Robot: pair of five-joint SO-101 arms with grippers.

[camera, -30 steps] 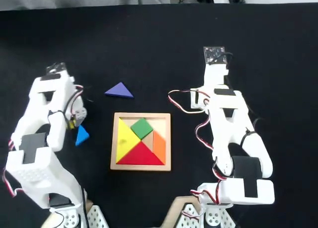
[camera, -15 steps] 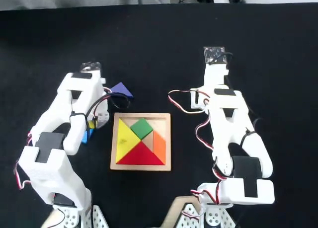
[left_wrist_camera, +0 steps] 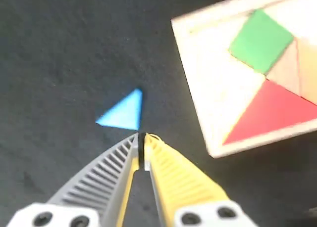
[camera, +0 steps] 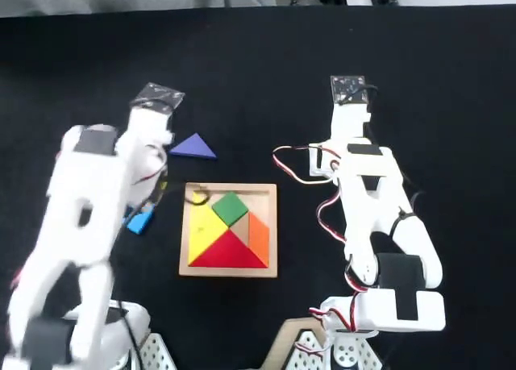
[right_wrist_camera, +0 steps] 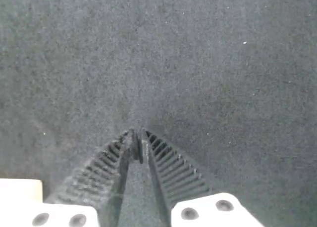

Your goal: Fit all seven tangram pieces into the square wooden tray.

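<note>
The square wooden tray [camera: 230,189] lies mid-table with yellow [camera: 201,221], green [camera: 230,208], orange [camera: 258,234] and red [camera: 228,253] pieces in it. A purple triangle [camera: 193,147] rests on the cloth beyond the tray. A small blue triangle [camera: 139,221] lies left of the tray, beside the left arm [camera: 85,201]. In the left wrist view my left gripper [left_wrist_camera: 141,138] is shut and empty, its tips just short of the blue triangle [left_wrist_camera: 123,113], with the tray [left_wrist_camera: 198,64] off to one side. My right gripper [right_wrist_camera: 136,138] is shut over bare cloth.
Black cloth [camera: 435,80] covers the whole table. The right arm [camera: 367,193] stands to the right of the tray. Both arm bases sit at the near edge. A grey strip runs along the far edge.
The left arm turned at the tray's left side and now shows blurred and raised. The blue triangle has shifted slightly. The right arm has stayed still.
</note>
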